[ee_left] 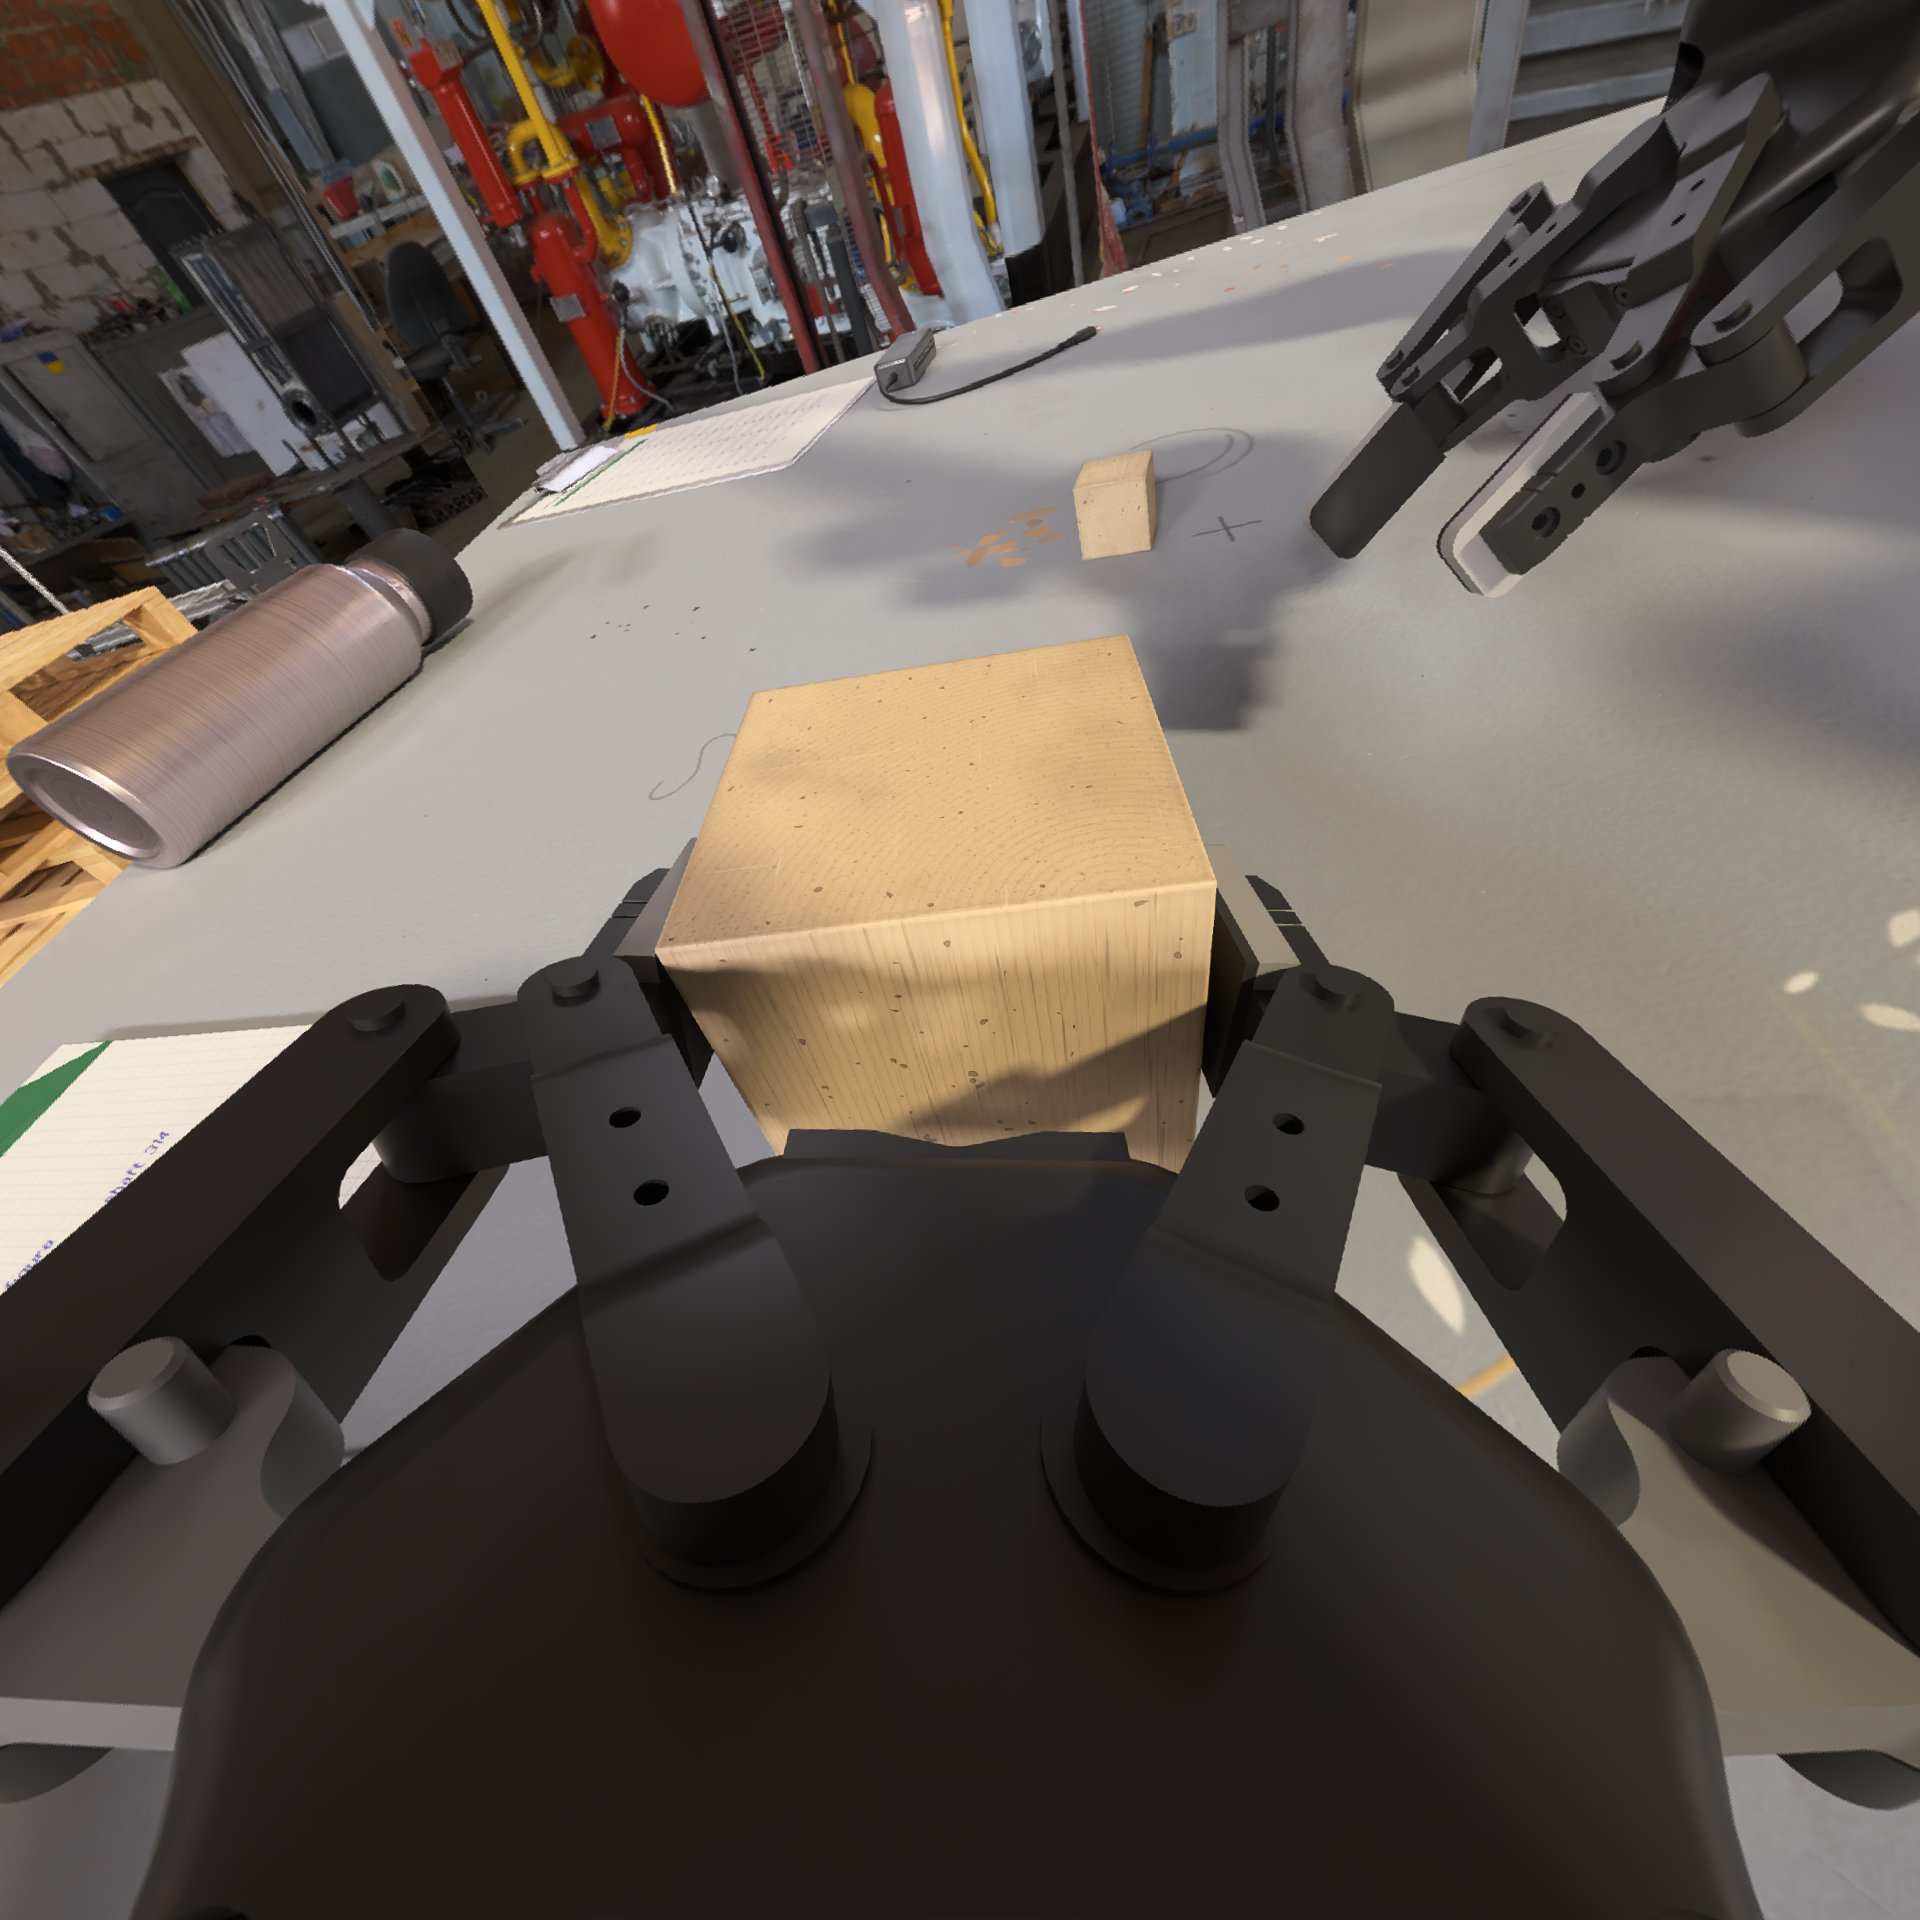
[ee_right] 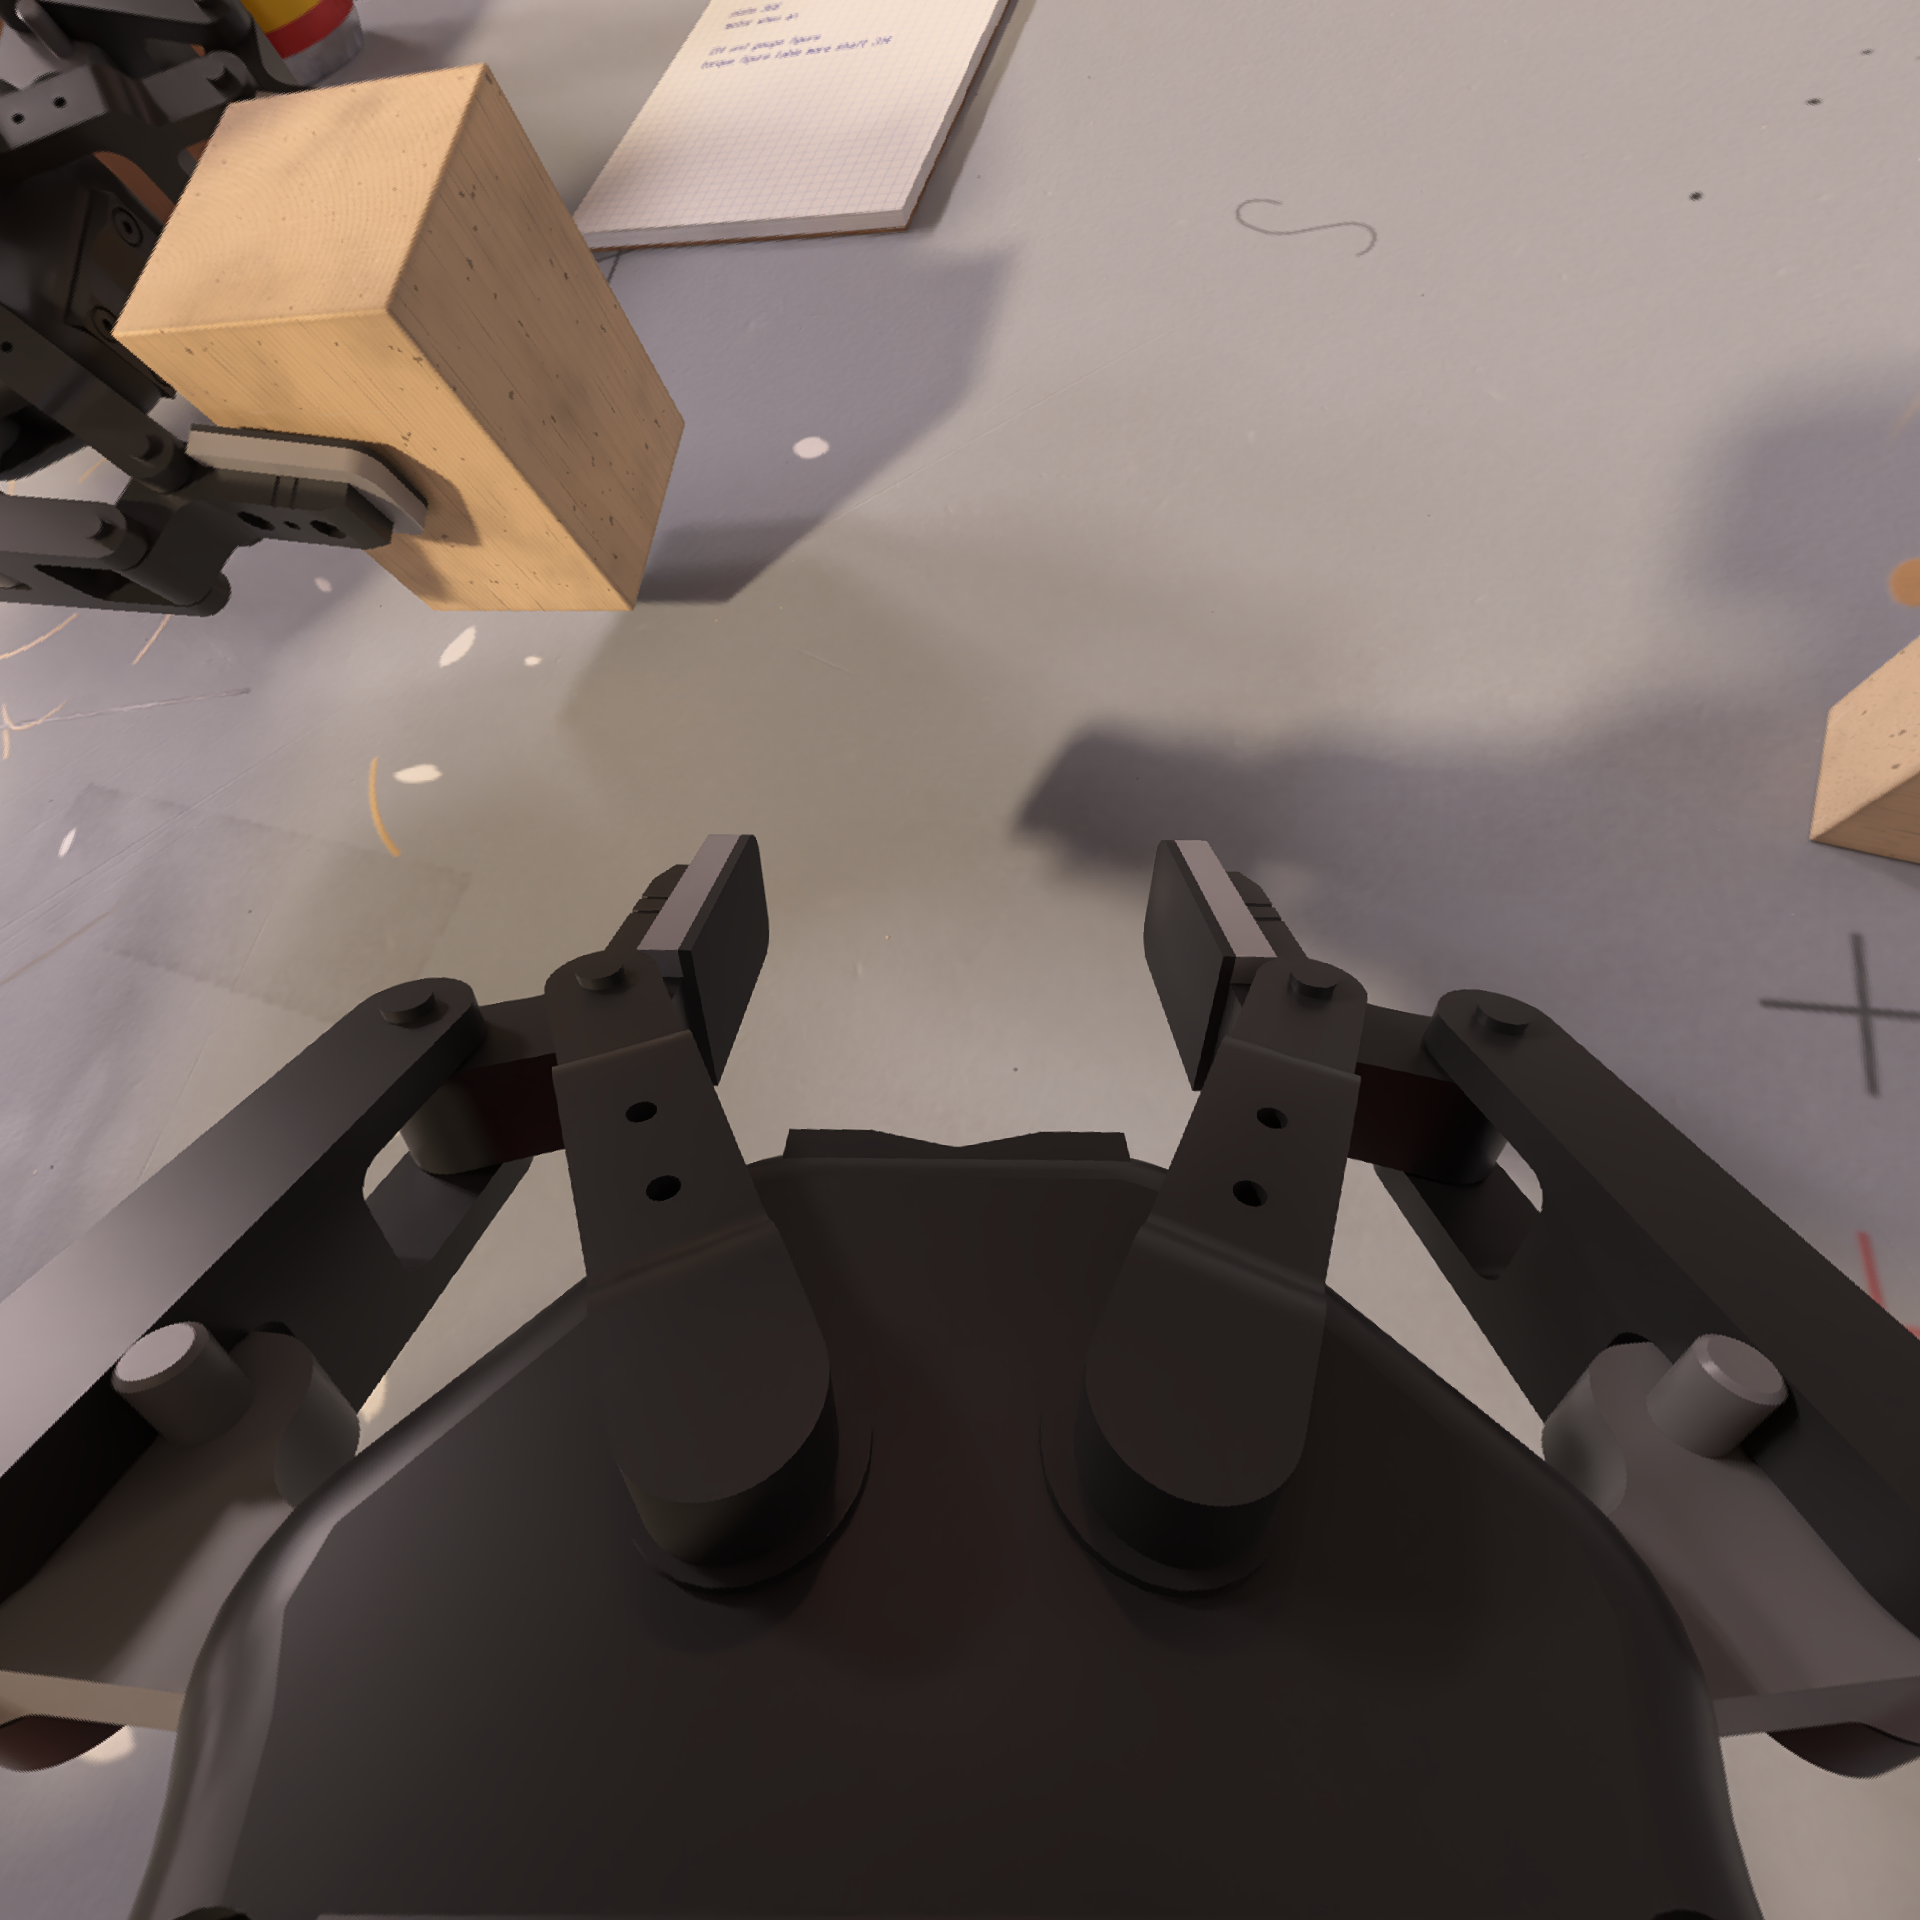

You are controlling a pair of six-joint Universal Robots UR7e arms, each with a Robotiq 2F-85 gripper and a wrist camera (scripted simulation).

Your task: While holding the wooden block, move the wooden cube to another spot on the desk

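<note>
Wooden block (ee_left: 940, 883) clamped in left pincer (ee_left: 940, 925); right pincer (ee_right: 956, 935) empty.

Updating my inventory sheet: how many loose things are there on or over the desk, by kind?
Wooden pieces: 2, the wooden block and the wooden cube
Paper pads: 2
Metal bottle: 1
Power adapter: 1
Red-and-yellow cylinder: 1
Total: 7

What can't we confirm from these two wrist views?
- Wooden block, left wrist view: its underside is hidden by the left gripper.
- Wooden cube, right wrist view: cut off by the right edge.
- Steel bottle, left wrist view: the far end of its cap is hidden.
- Right gripper: open, empty; its height above the desk is unclear.
</note>
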